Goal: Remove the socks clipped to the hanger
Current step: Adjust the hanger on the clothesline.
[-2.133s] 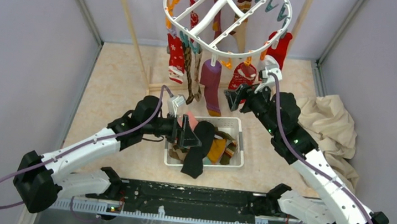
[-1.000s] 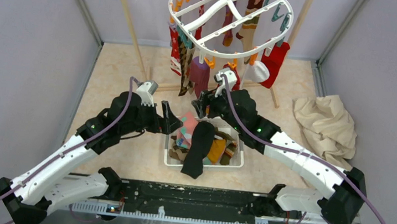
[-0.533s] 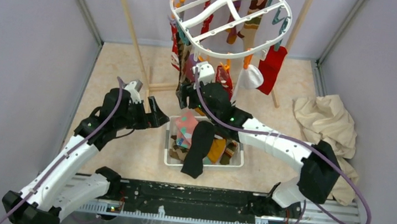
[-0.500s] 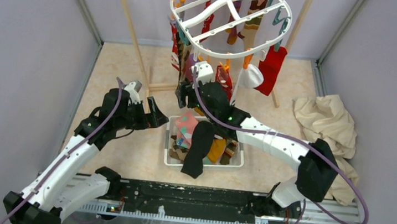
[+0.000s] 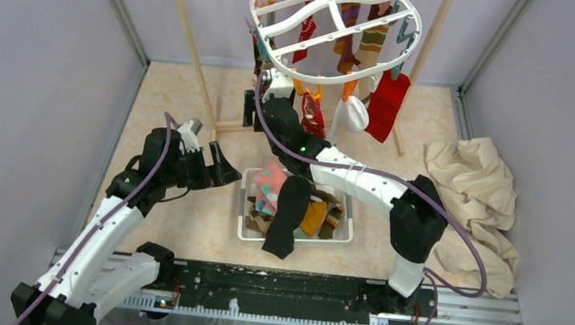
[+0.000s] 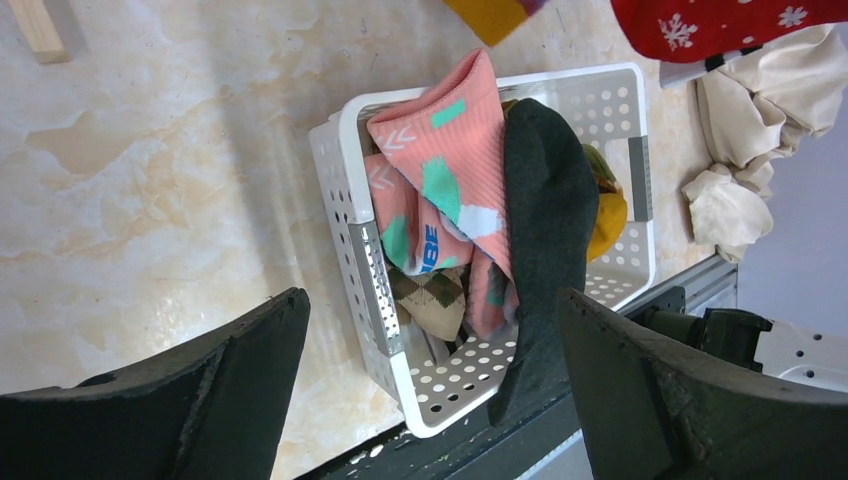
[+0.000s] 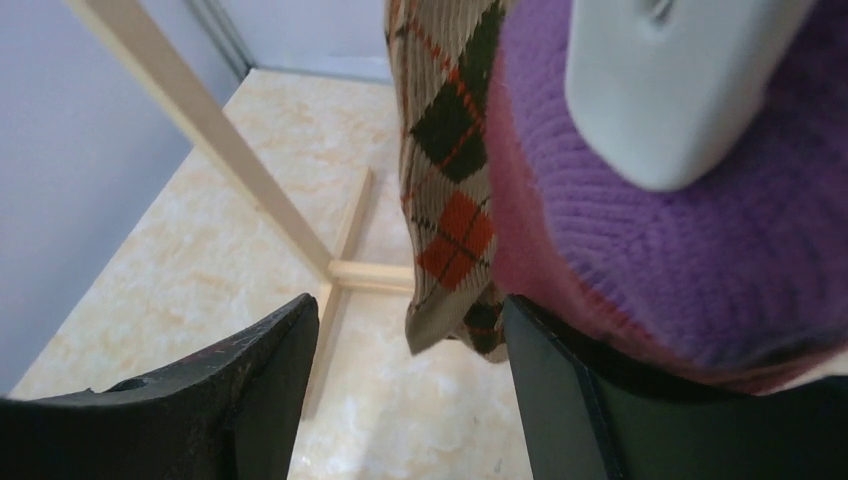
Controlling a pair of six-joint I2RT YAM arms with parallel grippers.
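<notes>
Your left gripper (image 6: 430,300) hangs spread wide with nothing in it, well above the floor just left of the white basket (image 6: 350,150). From its wrist, the basket lies straight beneath the gap between its fingers. Inside it a pink patterned sock (image 6: 450,160) lies against a black sock (image 6: 545,220), and the black one trails over the rim nearest the arm bases. Your right gripper (image 7: 410,300) sits up under the left edge of the hanger (image 5: 317,80), its jaws apart and gripping nothing. The brown argyle sock (image 7: 440,150) hangs down into the gap between its fingers, closer to the right-hand one. The purple sock (image 7: 650,250) bulges over that right-hand finger and presses on it. Past its left finger, a wooden pole (image 7: 200,130) slants down to the floor. To the right of this gripper, a red sock (image 5: 387,104) dangles clipped to the hanger's far right rim. Farther right, a cream cloth (image 5: 476,182) lies crumpled on the floor, well apart from both grippers.
</notes>
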